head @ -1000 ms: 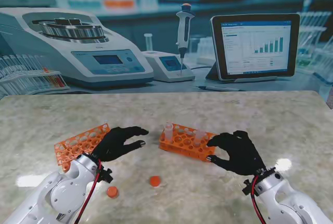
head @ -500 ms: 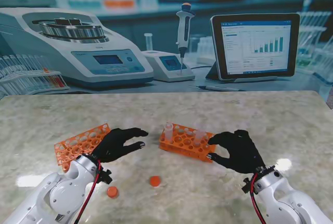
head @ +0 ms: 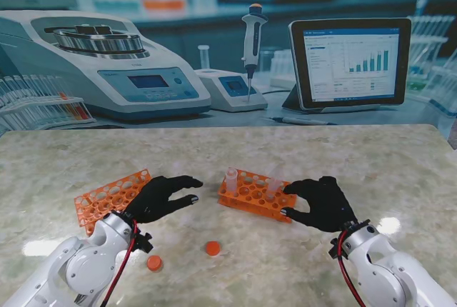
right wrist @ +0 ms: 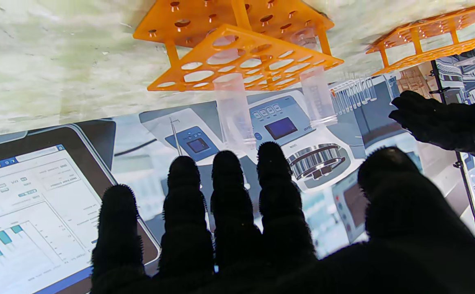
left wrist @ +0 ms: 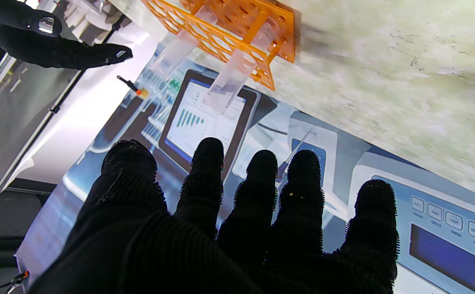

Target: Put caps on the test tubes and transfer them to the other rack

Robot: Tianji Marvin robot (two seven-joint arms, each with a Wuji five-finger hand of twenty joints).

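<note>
The rack with tubes (head: 255,194) sits in the middle of the worktop (head: 300,150). Two tubes (head: 231,178) stand in it with no caps on. The right hand (head: 325,203) is just beside that rack, fingers spread and holding nothing. The left hand (head: 161,196) is on the rack's other side, also loose and holding nothing, next to the bare rack (head: 107,196). Two caps (head: 212,248) lie nearer to me than the tube rack. I think the job is just starting. Next, one hand needs to take a tube and the other a cap.
</note>
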